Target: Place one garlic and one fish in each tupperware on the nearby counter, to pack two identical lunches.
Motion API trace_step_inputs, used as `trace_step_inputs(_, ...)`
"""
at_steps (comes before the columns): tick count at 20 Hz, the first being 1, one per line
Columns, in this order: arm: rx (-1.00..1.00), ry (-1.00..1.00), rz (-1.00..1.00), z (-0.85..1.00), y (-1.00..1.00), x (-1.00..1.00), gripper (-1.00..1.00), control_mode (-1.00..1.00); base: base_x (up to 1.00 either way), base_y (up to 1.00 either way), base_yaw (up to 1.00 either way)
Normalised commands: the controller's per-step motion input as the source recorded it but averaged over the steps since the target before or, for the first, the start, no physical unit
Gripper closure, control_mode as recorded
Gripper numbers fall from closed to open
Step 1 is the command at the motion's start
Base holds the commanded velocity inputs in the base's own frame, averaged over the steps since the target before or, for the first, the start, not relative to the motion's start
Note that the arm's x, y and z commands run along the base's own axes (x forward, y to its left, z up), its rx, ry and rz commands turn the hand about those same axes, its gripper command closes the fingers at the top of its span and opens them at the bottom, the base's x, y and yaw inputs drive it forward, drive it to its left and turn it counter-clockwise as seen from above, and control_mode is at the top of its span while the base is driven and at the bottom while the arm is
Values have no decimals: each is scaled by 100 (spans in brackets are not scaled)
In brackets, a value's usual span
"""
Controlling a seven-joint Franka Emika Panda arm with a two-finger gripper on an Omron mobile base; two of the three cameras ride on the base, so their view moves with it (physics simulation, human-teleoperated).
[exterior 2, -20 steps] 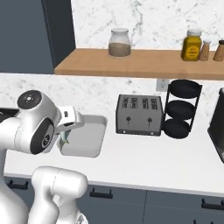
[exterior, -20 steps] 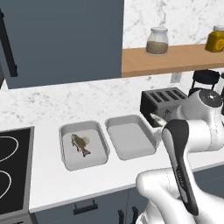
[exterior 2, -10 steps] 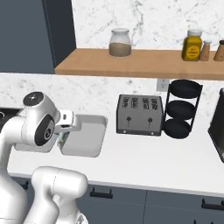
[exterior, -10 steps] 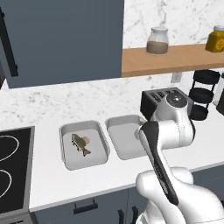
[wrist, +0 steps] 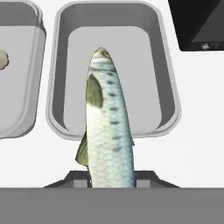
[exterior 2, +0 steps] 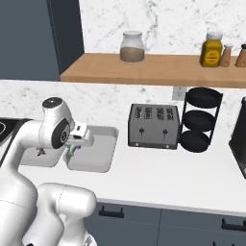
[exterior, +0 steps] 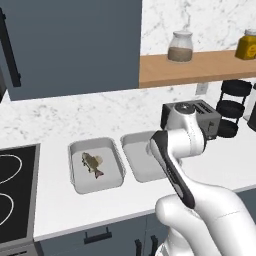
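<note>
Silvery-green fish (wrist: 108,131) clamped between the dark finger tips of the gripper (wrist: 111,177), seen in the hand view hanging above the near rim of the right tupperware (wrist: 170,92). In the right base view, a small greenish part of it shows under the hand (exterior 2: 77,137), over the near left corner of this tray (exterior 2: 103,153).

Left tupperware (exterior: 75,172) already holds the brown fish (exterior: 91,164) and one pale garlic (exterior: 101,159); the edge of a bulb (wrist: 3,60) also appears in the hand view. Right tray looks bare inside, so probably about half of the task remains, with one garlic not yet found in these pictures.

Advice for the step in hand: carry the fish further over the middle of the tray floor, lower before releasing, keep the body clear of the wide rim. Better not to drop from height, as a slim fish may bounce or come to rest across the rim.

Long axis: along the gripper, matching in the hand view the longer side of the tray. Head points away from the hand, toward the far rim; tail end hidden between the fingers. Dark toaster (wrist: 199,24) stands just beyond the tray corner, worth avoiding.
</note>
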Motion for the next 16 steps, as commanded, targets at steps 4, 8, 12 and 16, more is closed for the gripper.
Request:
trace_step_inputs(4,0,10,0,-44,2,48,100,-100,0,0,0)
trace_step_inputs(8,0,2,0,-51,7,46,100,-100,0,0,0)
trace_step_inputs(12,0,0,0,-44,10,41,100,-100,0,0,0)
trace_step_inputs(16,0,0,0,-34,18,37,100,-100,0,0,0)
